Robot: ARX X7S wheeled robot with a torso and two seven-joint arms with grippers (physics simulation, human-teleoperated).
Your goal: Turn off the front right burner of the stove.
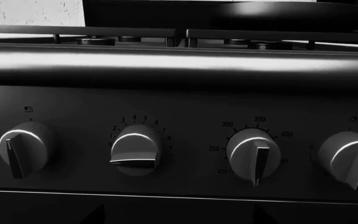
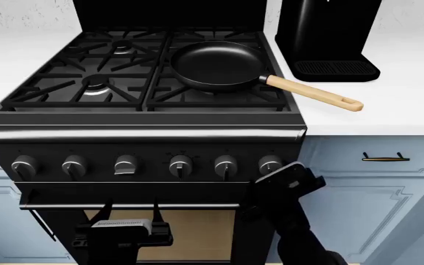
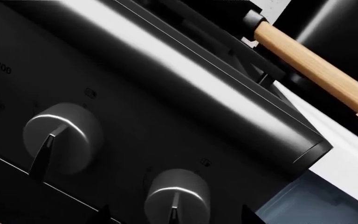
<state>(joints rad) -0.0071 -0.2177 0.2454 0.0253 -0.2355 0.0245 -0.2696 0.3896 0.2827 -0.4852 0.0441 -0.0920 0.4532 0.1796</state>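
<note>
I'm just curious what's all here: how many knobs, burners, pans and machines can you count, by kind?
Knobs: 6
Burners: 4, two mostly hidden under the pan
Frying pan: 1
Coffee machine: 1
Total: 12

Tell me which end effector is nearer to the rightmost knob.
Right. The right end effector sits just beside the rightmost knob; the left end effector is lower, below the third knob.
</note>
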